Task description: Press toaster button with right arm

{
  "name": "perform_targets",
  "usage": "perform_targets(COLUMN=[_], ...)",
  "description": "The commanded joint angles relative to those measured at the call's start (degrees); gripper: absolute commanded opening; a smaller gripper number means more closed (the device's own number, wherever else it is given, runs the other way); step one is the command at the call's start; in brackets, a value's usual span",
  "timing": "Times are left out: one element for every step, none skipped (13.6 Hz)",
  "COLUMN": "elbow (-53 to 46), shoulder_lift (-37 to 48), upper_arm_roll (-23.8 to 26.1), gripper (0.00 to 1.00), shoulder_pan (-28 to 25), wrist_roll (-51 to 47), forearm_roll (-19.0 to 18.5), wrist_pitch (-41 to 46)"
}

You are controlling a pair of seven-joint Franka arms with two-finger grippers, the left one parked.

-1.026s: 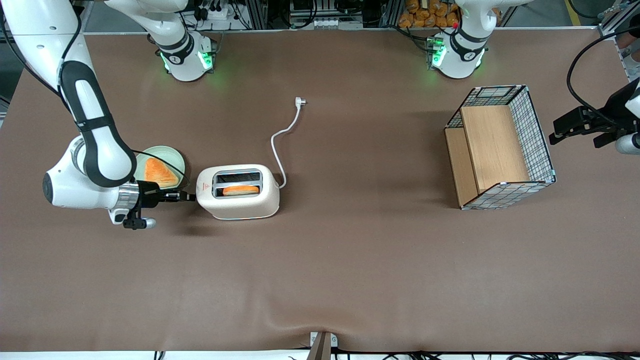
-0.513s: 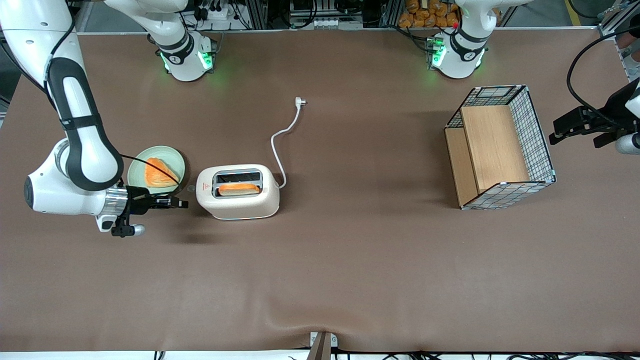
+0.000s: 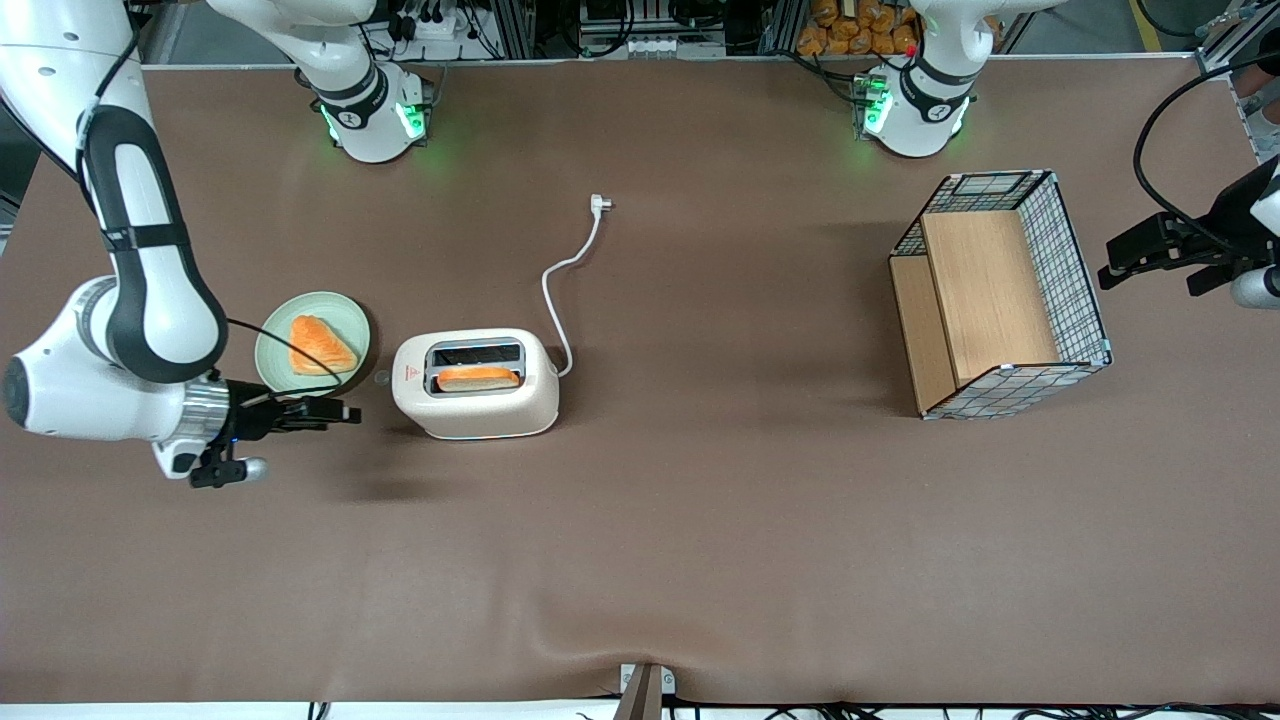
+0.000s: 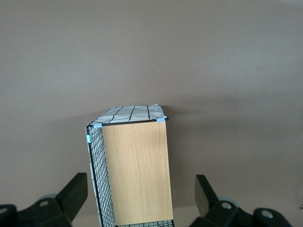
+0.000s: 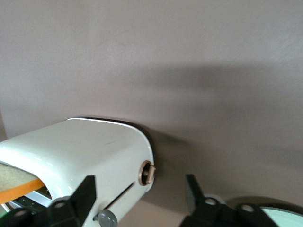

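The cream-white toaster [image 3: 480,400] stands on the brown table with a red triangle sticker [image 3: 408,375] on top and a slice of toast [image 3: 478,378] standing up in one slot. The small grey toaster button [image 3: 381,378] sticks out of its narrow end; it also shows in the right wrist view [image 5: 106,218]. The right arm's gripper [image 3: 345,412] is open and empty. It points at that narrow end from a short gap away, touching nothing. In the right wrist view the gripper [image 5: 138,194] frames the toaster's end [image 5: 94,151].
A pale green plate [image 3: 275,345] with an orange toast slice [image 3: 320,345] lies beside the gripper, farther from the front camera. The white cord [image 3: 560,285] and plug [image 3: 600,203] trail off the toaster. A wire basket with wood panels [image 3: 1000,295] stands toward the parked arm's end.
The right arm has drawn back from the toaster's narrow end toward its own end of the table. The grey button has come into sight. The toast has risen in its slot.
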State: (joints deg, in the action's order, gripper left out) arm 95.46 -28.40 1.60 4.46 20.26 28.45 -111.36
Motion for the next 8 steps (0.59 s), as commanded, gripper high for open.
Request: perform_targets(elbow=[-5.1,-7.2,-9.7,-12.7,-16.2,-19.4,-21.9,-22.5], shoulder_lift=[-0.2,0.1,0.2,0.2,0.1,0.1,0.0,0.3], upper_arm_roll=[0.6,0.6,0.7,0.7,0.8,0.7,0.7,0.5], gripper=[1.00,1.00,1.00,1.00,1.00,1.00,1.00,1.00], shoulder_pan=[2.2,2.3,2.2,2.1,2.5,2.6,2.7,2.3], wrist_roll=[0.9,0.9,0.9,0.8,0.7,0.6,0.5,0.4], forearm_roll=[-2.3,-3.8,-5.8,-8.0,-9.5,-9.6,-9.6,-9.8], wrist_pitch=[4.8,6.2,7.5,9.5,12.9,16.6,19.1,20.0])
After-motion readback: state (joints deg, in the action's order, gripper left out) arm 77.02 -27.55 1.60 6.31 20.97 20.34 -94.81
